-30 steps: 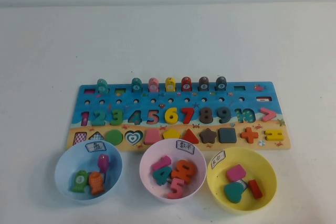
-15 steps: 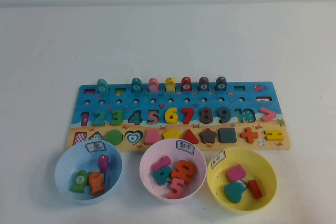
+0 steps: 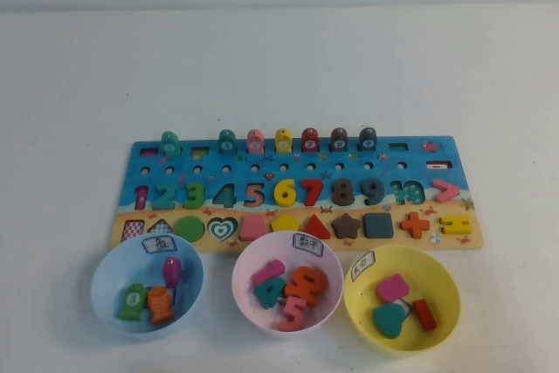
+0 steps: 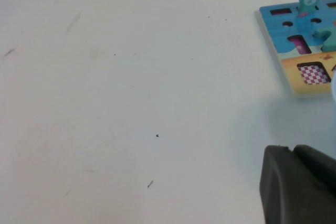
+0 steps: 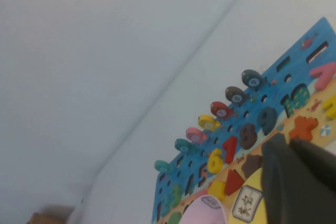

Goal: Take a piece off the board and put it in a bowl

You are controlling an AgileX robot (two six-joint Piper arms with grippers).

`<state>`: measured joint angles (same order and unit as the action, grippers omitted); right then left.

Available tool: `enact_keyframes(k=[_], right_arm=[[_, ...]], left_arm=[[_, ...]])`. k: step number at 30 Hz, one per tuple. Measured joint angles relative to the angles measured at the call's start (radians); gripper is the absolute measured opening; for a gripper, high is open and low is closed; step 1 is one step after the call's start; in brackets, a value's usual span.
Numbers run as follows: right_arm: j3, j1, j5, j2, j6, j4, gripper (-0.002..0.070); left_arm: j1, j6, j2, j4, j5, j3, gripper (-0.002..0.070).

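Note:
The blue board (image 3: 410, 163) lies across the middle of the table. A row of fish pieces stands along its far edge. The slate-blue fish piece (image 3: 368, 138) is the rightmost, next to a dark brown fish (image 3: 339, 138). It also shows in the right wrist view (image 5: 253, 78). The light-blue bowl (image 3: 109, 303) sits in front of the board's left end and holds three small pieces. Neither gripper shows in the high view. My left gripper (image 4: 289, 149) is shut and empty over bare table left of the board (image 4: 278, 30). My right gripper (image 5: 287, 141) is shut and empty near the yellow bowl.
A pink bowl (image 3: 249, 303) with number pieces and a yellow bowl (image 3: 441, 277) with shape pieces sit in front of the board. Teal (image 3: 169, 142), pink, yellow and red fish stand in the same row. White table lies all round.

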<state>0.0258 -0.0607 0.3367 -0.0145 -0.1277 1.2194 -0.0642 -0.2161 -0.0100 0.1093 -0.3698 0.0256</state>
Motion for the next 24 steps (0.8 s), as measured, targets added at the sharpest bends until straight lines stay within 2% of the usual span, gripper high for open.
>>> enact_keyframes(k=[10, 14, 16, 19, 24], right_arm=[[0.0, 0.0, 0.014, 0.0, -0.045, -0.018, -0.0019], [-0.041, 0.0, 0.087, 0.029, -0.072, -0.039, -0.0019], [-0.125, 0.0, 0.136, 0.102, -0.074, -0.112, -0.0019], [-0.314, 0.0, 0.266, 0.286, -0.076, -0.313, -0.0019], [-0.673, -0.002, 0.669, 0.632, -0.148, -0.619, -0.0019]], left_arm=[[0.0, 0.0, 0.0, 0.0, 0.0, 0.0, -0.0004], [0.0, 0.0, 0.0, 0.0, 0.0, 0.0, -0.0004], [0.0, 0.0, 0.0, 0.0, 0.0, 0.0, -0.0004], [0.0, 0.0, 0.0, 0.0, 0.0, 0.0, -0.0004], [0.0, 0.0, 0.0, 0.0, 0.0, 0.0, -0.0004]])
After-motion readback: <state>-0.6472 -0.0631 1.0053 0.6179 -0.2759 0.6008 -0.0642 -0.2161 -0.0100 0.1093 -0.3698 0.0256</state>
